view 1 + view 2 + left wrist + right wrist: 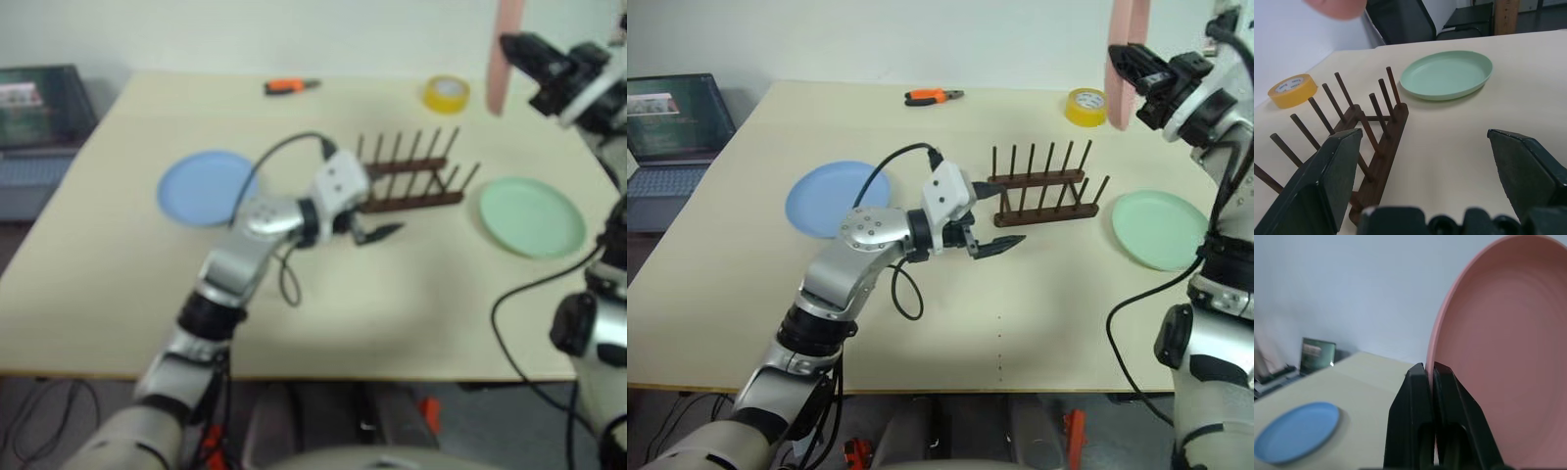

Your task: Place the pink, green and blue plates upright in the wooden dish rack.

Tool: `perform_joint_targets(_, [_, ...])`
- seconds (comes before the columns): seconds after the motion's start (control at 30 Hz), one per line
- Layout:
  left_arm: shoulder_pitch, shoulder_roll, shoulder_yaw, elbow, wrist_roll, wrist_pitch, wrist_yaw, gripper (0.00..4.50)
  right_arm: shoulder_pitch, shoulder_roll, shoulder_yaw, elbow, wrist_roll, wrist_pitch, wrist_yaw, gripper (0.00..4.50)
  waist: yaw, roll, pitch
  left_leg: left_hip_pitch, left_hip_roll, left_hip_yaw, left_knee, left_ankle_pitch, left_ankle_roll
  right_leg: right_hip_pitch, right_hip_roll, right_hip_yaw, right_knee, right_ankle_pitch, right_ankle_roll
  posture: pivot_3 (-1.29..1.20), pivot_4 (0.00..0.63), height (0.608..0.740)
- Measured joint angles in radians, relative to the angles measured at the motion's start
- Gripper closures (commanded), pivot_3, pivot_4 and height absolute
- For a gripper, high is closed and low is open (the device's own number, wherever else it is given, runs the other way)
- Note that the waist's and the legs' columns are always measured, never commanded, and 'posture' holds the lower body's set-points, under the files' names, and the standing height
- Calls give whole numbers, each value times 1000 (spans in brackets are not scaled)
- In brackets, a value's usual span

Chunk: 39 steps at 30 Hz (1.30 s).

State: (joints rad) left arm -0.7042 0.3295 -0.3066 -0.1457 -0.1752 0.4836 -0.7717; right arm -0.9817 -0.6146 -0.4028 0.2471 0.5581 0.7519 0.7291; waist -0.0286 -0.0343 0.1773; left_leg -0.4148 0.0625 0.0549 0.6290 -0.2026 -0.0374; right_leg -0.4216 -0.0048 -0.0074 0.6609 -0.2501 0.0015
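Observation:
My right gripper (1117, 54) is shut on the rim of the pink plate (1129, 59), holding it upright and edge-on high over the table's far right; the clamped rim (1508, 357) shows close up in the right wrist view. The wooden dish rack (1043, 186) stands bare at mid-table. My left gripper (1007, 243) hovers open just in front of the rack's left end, with nothing between its fingers (1327, 181). To the right of the rack, the green plate (1161, 228) lies flat. On the left, the blue plate (828, 201) also lies flat.
A yellow tape roll (1085, 106) sits behind the rack near the far edge. Orange-handled pliers (933, 95) lie at the far middle. A laptop (671, 117) stands off the table's left side. Bare tabletop (1019, 313) stretches in front of the rack.

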Motion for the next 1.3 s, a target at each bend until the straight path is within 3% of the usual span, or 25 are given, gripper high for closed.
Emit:
perform_joint_targets(0.4, [24,29,10,-47,0,39,22,0,-48,-67,-5,291,88,-15,255,4475,0,1,0,0,0,1,0,0,0,0,0,1,0,0,0,0,150,740])
perform_joint_targets(1.3, [31,41,7,-80,0,60,40,0,-141,-136,118,614,-38,-93,466,4475,0,1,0,1,0,2,0,0,0,0,0,1,1,0,0,0,150,740])
